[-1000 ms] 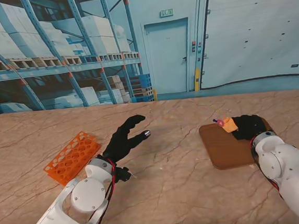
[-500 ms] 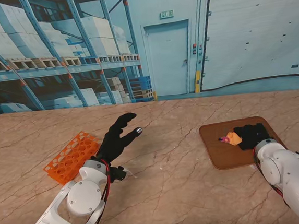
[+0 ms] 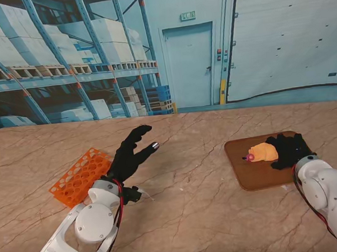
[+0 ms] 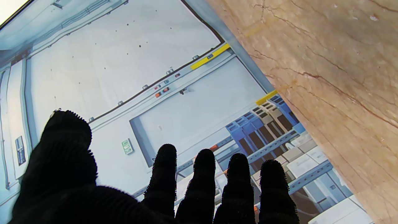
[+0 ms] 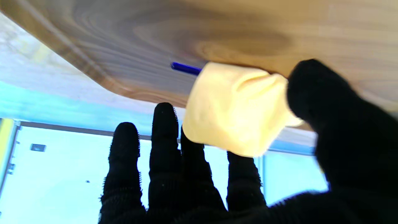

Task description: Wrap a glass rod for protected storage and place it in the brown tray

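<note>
On the brown tray (image 3: 252,174), at our right, the wrapped glass rod (image 3: 262,152) lies as a yellow-orange bundle with a small pink-tipped end showing at its left. Our right hand (image 3: 288,149) sits just beside it on the tray's far right part. In the right wrist view the fingers (image 5: 161,146) are spread and extended past the bundle while the thumb (image 5: 314,90) presses against its edge, so the hand reads as open or opening, with at most a light thumb contact and no full grip. We cannot tell whether the bundle's weight rests wholly on the tray.

Our left hand (image 3: 131,156) hovers open over the marble table (image 3: 194,218), fingers apart, holding nothing, just beside the orange test-tube rack (image 3: 81,176).

What could go wrong, as we judge it: if the thumb drags as the hand leaves, the wrap (image 5: 236,105) could unroll or the bundle could be pulled toward the tray's right edge. A loose wrap would also let the rod slide out, since a dark blue end (image 5: 185,67) already pokes from one side in the wrist view.

The rod's long axis runs roughly left to right across the tray, its exposed tip pointing toward our left, toward the table's middle.
</note>
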Controlling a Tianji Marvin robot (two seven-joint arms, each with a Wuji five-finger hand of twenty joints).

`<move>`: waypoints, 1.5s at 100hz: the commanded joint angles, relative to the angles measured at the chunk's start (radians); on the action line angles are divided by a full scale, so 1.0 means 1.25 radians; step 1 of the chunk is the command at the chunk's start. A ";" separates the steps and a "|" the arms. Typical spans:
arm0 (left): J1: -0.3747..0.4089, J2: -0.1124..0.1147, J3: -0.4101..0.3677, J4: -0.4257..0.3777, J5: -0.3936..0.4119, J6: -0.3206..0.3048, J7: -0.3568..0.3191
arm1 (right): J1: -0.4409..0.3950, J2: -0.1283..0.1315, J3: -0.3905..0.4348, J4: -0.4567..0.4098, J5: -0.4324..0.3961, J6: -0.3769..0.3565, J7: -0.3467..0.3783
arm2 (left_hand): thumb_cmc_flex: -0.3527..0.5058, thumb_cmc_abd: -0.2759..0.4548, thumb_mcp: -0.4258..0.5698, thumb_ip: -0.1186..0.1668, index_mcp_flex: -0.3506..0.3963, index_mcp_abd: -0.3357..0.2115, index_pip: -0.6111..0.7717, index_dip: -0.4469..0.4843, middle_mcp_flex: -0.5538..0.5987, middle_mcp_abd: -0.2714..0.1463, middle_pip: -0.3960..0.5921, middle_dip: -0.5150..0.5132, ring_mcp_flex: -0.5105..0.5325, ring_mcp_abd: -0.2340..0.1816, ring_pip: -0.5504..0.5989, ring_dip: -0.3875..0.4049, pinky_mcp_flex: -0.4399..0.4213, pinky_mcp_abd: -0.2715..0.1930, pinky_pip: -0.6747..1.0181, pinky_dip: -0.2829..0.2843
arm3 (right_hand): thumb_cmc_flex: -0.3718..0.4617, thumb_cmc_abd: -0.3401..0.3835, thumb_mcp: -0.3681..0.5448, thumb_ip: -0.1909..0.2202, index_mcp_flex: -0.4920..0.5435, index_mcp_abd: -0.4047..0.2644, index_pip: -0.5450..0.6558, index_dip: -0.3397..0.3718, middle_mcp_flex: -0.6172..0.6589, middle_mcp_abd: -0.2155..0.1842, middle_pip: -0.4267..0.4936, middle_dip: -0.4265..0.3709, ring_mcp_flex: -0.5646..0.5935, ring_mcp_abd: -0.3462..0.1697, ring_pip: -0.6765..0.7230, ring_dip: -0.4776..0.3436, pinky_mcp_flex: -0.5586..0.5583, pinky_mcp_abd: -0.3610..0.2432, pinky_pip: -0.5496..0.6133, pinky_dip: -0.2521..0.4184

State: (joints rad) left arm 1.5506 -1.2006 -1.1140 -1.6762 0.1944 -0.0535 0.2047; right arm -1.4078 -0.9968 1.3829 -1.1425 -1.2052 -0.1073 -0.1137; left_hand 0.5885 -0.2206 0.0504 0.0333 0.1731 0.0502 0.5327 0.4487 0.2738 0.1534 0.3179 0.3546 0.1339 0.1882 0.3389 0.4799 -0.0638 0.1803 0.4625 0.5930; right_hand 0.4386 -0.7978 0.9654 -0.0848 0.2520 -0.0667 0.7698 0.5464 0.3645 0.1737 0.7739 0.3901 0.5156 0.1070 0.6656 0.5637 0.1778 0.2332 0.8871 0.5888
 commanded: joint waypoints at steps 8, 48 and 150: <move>0.014 0.004 -0.013 -0.005 0.023 -0.020 -0.004 | -0.017 0.000 0.028 -0.037 -0.007 -0.059 -0.043 | -0.006 -0.004 -0.017 -0.025 -0.010 -0.012 -0.033 -0.008 -0.016 0.005 -0.024 -0.014 0.006 0.001 -0.001 -0.006 -0.005 0.007 0.014 -0.013 | -0.055 -0.046 0.035 -0.037 -0.047 0.012 -0.004 -0.009 -0.083 0.006 -0.022 -0.019 -0.057 -0.012 -0.049 -0.025 -0.032 -0.011 -0.044 0.008; 0.054 0.033 -0.078 -0.028 0.064 -0.067 -0.082 | -0.057 -0.050 0.072 -0.206 0.220 -0.233 -0.019 | 0.007 -0.027 -0.010 -0.028 0.044 -0.003 -0.079 -0.022 0.041 0.028 -0.067 -0.024 0.048 0.028 -0.044 -0.024 -0.009 0.036 0.041 -0.014 | -0.067 -0.001 -0.009 -0.042 -0.045 -0.012 -0.006 -0.014 -0.106 0.006 -0.036 -0.036 -0.074 -0.014 -0.092 -0.050 -0.036 -0.017 -0.084 0.025; 0.128 0.066 -0.178 -0.066 0.116 -0.256 -0.160 | -0.184 -0.112 -0.106 -0.406 0.688 -0.224 0.030 | 0.032 -0.080 0.014 -0.032 0.088 0.003 -0.127 -0.012 0.098 0.041 -0.123 -0.029 0.090 0.029 -0.113 -0.038 0.014 0.071 -0.049 -0.050 | -0.068 0.127 -0.261 0.033 -0.026 -0.067 -0.065 -0.016 -0.016 -0.017 -0.125 -0.034 0.003 -0.006 -0.156 -0.039 0.032 -0.006 -0.190 0.068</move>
State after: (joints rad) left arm 1.7008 -1.1177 -1.3318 -1.7553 0.3387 -0.3687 -0.0038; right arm -1.6248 -1.1378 1.2581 -1.6369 -0.3370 -0.3772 -0.0918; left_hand 0.6019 -0.2943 0.0608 0.0333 0.2619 0.0511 0.4074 0.4267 0.3716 0.2017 0.1899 0.3384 0.2327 0.2291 0.2196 0.4463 -0.0509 0.2606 0.4287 0.5444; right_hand 0.3980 -0.6593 0.6540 -0.0602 0.2042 -0.1547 0.7002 0.5292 0.3398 0.1647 0.6358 0.3484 0.5034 0.1217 0.4803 0.5093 0.2168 0.2514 0.6788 0.6509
